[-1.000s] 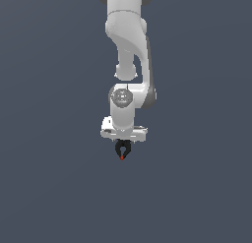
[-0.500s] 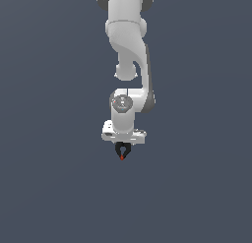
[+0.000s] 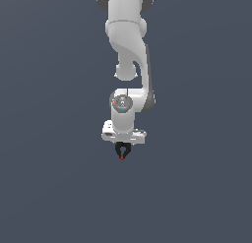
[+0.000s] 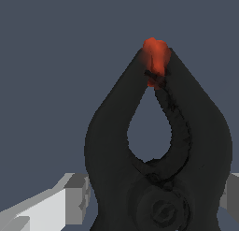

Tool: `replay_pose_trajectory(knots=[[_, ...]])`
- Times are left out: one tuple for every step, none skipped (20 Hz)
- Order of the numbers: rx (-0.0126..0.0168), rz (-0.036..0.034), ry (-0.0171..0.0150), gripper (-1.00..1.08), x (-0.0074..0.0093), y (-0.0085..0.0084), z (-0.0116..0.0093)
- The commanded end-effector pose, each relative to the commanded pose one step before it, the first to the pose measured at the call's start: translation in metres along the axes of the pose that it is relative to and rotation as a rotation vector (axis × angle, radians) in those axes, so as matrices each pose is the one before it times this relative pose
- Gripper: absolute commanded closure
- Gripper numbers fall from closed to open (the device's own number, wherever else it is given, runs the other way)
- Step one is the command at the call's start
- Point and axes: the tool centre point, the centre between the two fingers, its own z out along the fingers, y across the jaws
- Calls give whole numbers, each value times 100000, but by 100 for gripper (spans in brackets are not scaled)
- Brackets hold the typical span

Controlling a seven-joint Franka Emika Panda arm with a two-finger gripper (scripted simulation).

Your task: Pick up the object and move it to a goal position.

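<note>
White two-fingered gripper [image 3: 122, 144] clenches the small black spring clamp [image 3: 122, 151], red-orange tip [image 4: 156, 55] down, not yet carrying it toward the goal.

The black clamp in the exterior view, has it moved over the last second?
Barely: the black clamp sits in the gripper at nearly the same spot in the frame. The plain backdrop gives no fixed marker, so a small shift cannot be ruled out.

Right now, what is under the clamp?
Under the spring clamp, held in the gripper, only bare grey surface shows, no goal marker. Its round body hides the fingers' contact.
</note>
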Motion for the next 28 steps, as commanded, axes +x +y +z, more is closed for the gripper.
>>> replay_pose_trajectory(knots=[[20, -6, 37, 108, -31, -49, -87], [0, 0, 0, 108, -54, -55, -100], [0, 0, 0, 108, -75, -77, -140], [0, 0, 0, 108, -97, -99, -181], [0, 0, 0, 108, -119, -121, -221], [0, 0, 0, 108, -141, -143, -262], [0, 0, 0, 108, -162, -166, -303], [0, 0, 0, 108, -184, -189, -345], [0, 0, 0, 108, -206, -211, -387], [0, 0, 0, 108, -229, -234, -429], [0, 0, 0, 108, -251, -258, -472], [0, 0, 0, 108, -273, -282, -516], [0, 0, 0, 108, -296, -306, -560], [0, 0, 0, 108, -318, -330, -605], [0, 0, 0, 108, -341, -355, -651], [0, 0, 0, 108, -364, -380, -698], [0, 0, 0, 108, -387, -406, -746], [0, 0, 0, 108, -410, -432, -796], [-49, -19, 44, 108, -436, -472, -862], [0, 0, 0, 108, -434, -464, -856], [0, 0, 0, 108, -434, -467, -863], [0, 0, 0, 108, -420, -457, -845], [0, 0, 0, 108, -402, -440, -814], [-61, -9, 31, 108, -387, -433, -789], [0, 0, 0, 108, -361, -402, -745], [0, 0, 0, 108, -340, -384, -711], [0, 0, 0, 108, -318, -366, -676], [0, 0, 0, 108, -296, -348, -639]])
